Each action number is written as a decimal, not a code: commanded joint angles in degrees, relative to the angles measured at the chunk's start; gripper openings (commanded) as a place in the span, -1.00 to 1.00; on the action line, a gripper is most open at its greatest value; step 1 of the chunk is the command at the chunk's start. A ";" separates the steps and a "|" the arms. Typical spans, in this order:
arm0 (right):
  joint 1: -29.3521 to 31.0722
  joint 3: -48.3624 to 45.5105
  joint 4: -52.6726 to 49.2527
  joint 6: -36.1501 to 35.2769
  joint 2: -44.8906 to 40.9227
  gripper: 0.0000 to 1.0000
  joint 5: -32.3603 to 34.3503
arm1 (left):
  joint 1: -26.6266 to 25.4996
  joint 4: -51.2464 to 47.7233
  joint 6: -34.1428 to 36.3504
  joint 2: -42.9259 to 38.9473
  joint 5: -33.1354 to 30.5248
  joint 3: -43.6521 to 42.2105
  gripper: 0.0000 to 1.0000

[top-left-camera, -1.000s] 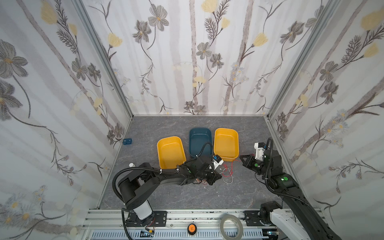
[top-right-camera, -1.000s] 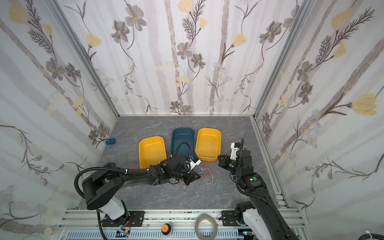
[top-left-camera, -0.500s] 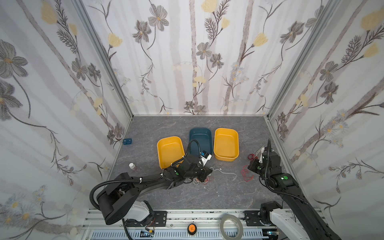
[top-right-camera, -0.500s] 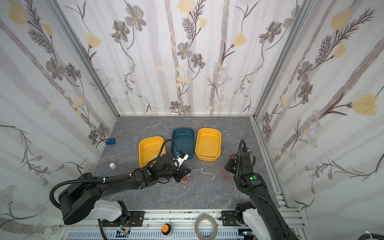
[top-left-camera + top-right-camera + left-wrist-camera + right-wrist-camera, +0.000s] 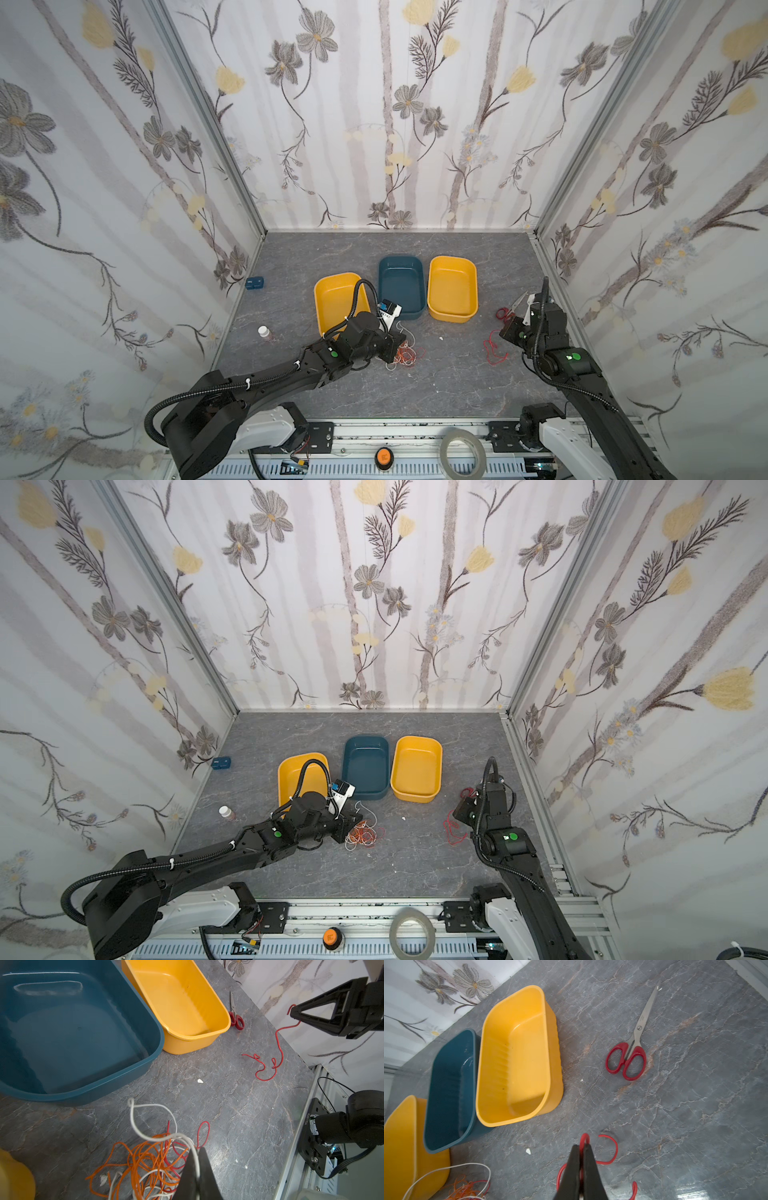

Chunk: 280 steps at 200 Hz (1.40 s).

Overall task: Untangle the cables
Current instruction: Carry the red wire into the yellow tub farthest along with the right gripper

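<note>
Left gripper (image 5: 196, 1150) pinched tight on white strand (image 5: 132, 1120) of tangle (image 5: 143, 1159), near blue tray (image 5: 83, 1098) front edge. Right gripper (image 5: 583, 1148) clamped closed on red cable (image 5: 615, 1150) near right wall; bare table (image 5: 449, 374) between them, scissors (image 5: 633, 1051) close by.

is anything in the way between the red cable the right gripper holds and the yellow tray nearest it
Nothing visible does. The right gripper, shut on the red cable, faces bare tabletop up to the yellow tray. The scissors lie off to one side, apart from both; only a tiny white scrap lies nearby.
</note>
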 commanded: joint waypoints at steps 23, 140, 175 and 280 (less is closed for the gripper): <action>0.04 2.89 4.81 -0.86 0.14 -1.00 -11.86 | 0.09 -0.53 -1.34 1.92 0.93 0.02 -1.00; 0.41 11.44 16.52 -2.24 13.49 -0.99 -23.87 | 0.06 0.19 -2.95 7.88 5.35 2.04 0.10; 0.56 15.73 19.85 -3.33 21.16 -0.99 -22.55 | 0.07 -1.63 -3.71 8.02 3.52 2.24 0.33; 1.95 28.58 24.63 -6.68 46.28 -0.95 -20.25 | 0.70 -5.84 -6.51 2.00 -1.39 0.89 0.62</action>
